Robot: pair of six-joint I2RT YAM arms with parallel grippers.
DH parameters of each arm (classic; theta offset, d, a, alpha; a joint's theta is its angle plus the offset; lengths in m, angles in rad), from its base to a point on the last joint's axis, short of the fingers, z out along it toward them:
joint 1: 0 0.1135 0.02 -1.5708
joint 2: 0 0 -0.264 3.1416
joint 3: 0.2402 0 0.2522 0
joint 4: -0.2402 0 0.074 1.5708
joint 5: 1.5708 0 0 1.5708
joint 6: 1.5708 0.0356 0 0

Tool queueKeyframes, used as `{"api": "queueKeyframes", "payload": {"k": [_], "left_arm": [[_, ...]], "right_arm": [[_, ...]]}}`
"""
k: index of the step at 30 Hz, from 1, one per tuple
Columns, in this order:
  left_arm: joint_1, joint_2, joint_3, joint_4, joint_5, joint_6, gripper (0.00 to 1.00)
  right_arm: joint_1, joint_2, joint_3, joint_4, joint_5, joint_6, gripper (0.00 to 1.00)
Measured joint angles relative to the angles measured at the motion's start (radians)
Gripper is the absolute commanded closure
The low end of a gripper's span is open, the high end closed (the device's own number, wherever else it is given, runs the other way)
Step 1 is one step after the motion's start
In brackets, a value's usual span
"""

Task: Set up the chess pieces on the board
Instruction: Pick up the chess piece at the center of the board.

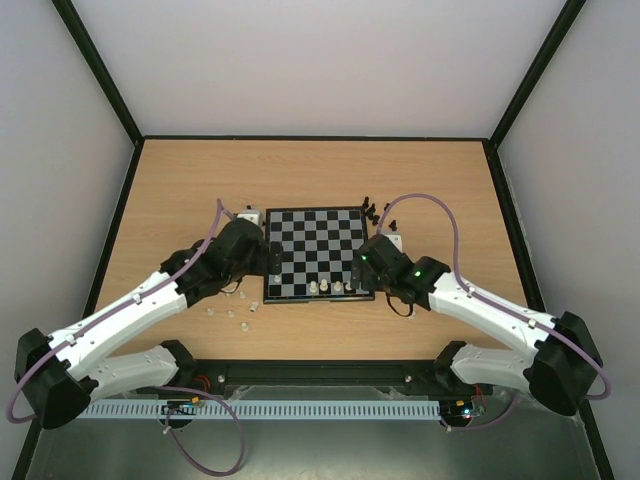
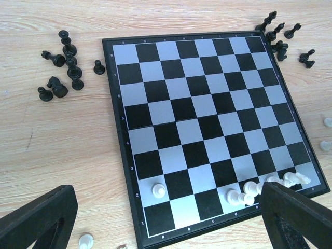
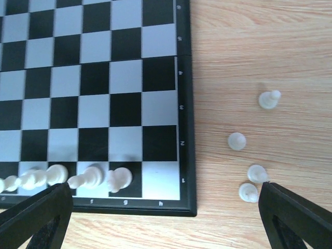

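**Setup Barely Begun**

The board (image 1: 317, 252) lies centred on the wood-grain table (image 1: 300, 170), white pieces (image 3: 93, 179) along its near row, black pieces (image 2: 57, 89) loose off its far corners. Left fingers (image 2: 36, 220) and right fingers (image 3: 298, 215) stand spread, empty. Plain pale walls (image 1: 320, 60) surround.

1 board (image 2: 207, 104), approx. 9 white pcs (image 3: 237, 141) loose beside it, approx. 14 black pcs (image 2: 57, 87) off-board.
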Motion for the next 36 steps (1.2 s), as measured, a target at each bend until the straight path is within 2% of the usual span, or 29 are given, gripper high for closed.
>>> {"api": "queueKeyframes", "payload": {"k": [3,7,11,17,20,25,36], "left_arm": [[0.0,-0.021,-0.021,0.0,0.004,0.001,0.01],[0.001,-0.042,-0.041,0.0,0.022,0.008,0.01],[0.001,-0.043,-0.041,0.008,0.045,0.016,0.01],[0.001,-0.043,-0.043,0.014,0.071,0.022,0.01],[0.001,-0.045,-0.046,0.015,0.078,0.023,0.01],[0.001,-0.042,-0.049,0.015,0.079,0.023,0.01],[0.001,0.037,-0.051,0.029,0.079,0.014,0.01]], "right_arm": [[-0.011,0.032,0.007,-0.023,0.014,0.023,0.0],[-0.052,0.063,0.008,-0.036,0.012,0.043,0.05],[-0.134,0.064,0.008,-0.04,-0.004,0.046,0.11],[-0.231,0.064,0.008,-0.039,-0.035,0.026,0.13],[-0.257,0.069,0.008,-0.039,-0.054,0.015,0.12],[-0.268,0.063,-0.029,-0.006,-0.069,0.004,0.01],[-0.269,0.024,-0.1,0.053,-0.056,0.0,0.02]]}}
